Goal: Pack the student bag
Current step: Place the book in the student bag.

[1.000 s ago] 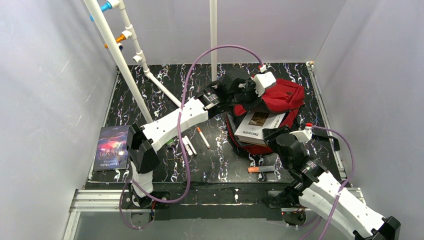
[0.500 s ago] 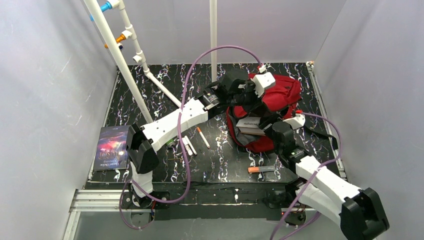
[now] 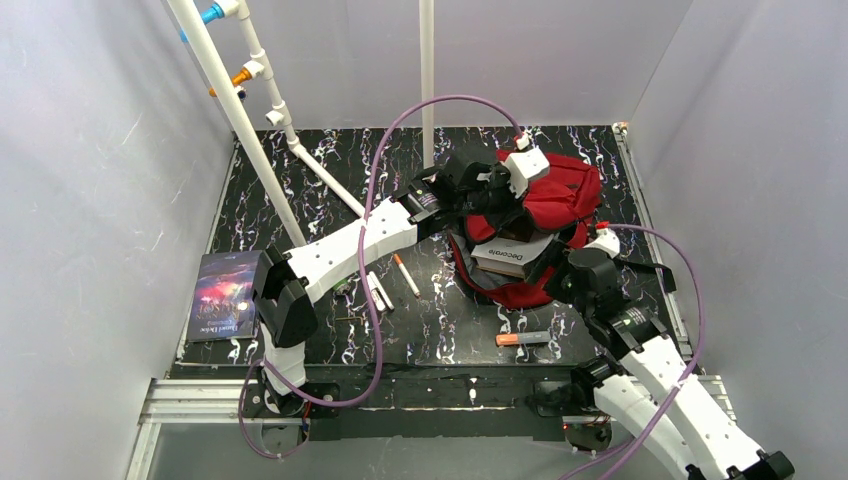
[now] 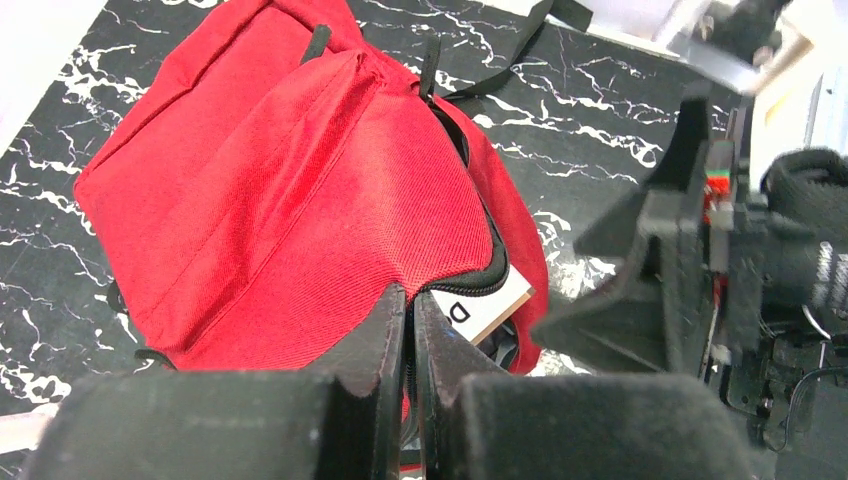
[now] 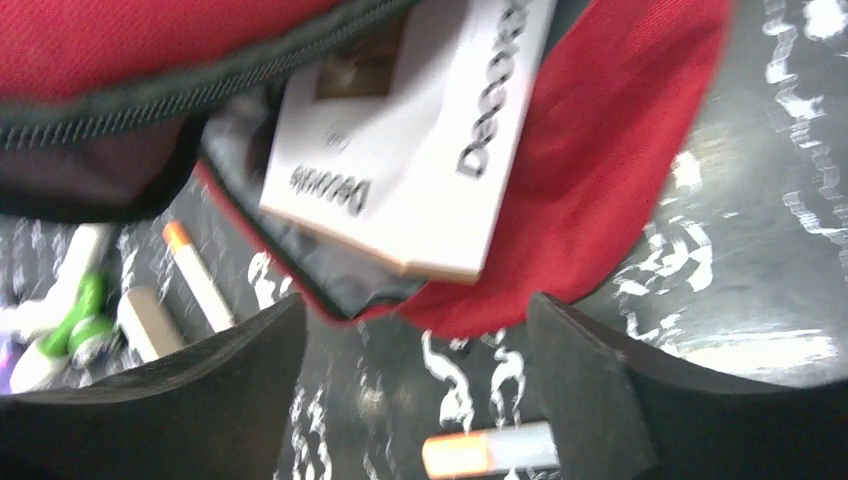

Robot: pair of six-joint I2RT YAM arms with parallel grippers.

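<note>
One student bag with one white book poking out; left claw pinches its flap, right claw stands wide, empty.

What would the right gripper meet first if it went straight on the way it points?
Probably the white book in the student bag's open mouth; the bag's red lip might come first.

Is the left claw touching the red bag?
Touching. Left wrist view shows the left gripper pinched shut on the student bag at its red flap edge.
</note>
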